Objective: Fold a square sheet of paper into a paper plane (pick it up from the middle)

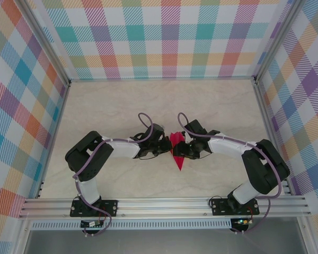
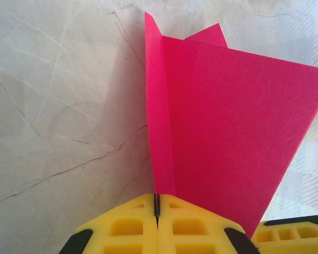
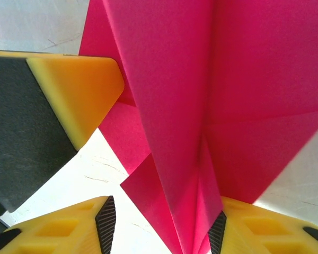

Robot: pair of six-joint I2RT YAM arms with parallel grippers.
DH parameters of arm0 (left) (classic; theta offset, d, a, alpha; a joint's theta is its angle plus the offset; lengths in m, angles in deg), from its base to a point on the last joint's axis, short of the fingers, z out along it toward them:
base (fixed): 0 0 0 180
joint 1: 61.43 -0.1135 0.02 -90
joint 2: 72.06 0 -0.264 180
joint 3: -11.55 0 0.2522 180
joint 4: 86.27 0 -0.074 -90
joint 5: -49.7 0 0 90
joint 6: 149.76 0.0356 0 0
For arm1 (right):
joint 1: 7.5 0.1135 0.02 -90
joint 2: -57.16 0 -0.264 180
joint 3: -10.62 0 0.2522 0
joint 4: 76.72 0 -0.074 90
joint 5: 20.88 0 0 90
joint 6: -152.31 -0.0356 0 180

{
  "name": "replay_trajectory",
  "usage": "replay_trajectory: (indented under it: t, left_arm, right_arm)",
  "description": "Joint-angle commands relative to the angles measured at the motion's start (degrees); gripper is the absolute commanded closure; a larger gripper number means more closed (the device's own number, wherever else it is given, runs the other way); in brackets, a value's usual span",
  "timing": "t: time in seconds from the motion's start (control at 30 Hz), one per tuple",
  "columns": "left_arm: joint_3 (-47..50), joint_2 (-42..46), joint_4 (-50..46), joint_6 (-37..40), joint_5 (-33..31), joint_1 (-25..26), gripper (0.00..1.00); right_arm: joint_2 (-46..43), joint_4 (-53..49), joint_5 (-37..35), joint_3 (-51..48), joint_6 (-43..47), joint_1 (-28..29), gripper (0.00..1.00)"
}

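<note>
The left arm (image 1: 98, 153) and right arm (image 1: 254, 159) reach inward across the pale marbled table (image 1: 122, 106) and meet at its middle, where the magenta paper plane (image 1: 176, 151) sits between them with its point toward the bases. The left gripper (image 2: 156, 210) is pressed together on the plane's central crease, apparently to keep the keel upright while the wing panels splay free above it. The right gripper (image 3: 163, 214) stands spread, its fingers (image 3: 103, 222) straddling the narrow folded layers without clearly pinching them, probably placed to close on the crease and sharpen it.
</note>
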Motion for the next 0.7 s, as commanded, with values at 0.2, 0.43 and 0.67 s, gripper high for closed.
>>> replay_trajectory:
  t: [0.2,0.43,0.67]
  left_arm:
    - [0.58,0.34,1.16,-0.42,0.79,-0.64,1.0]
    - [1.07,1.36,-0.44,-0.39,-0.55,-0.62,0.89]
    - [2.61,7.35,-5.6,0.29,-3.88,-2.18,0.69]
  right_arm:
    - [2.89,-1.52,-3.1,3.53,-0.65,1.58,0.52]
    - [4.61,-3.06,-7.83,4.52,-3.11,2.1,0.61]
    - [6.22,-3.07,-11.1,5.04,-5.73,3.78,0.65]
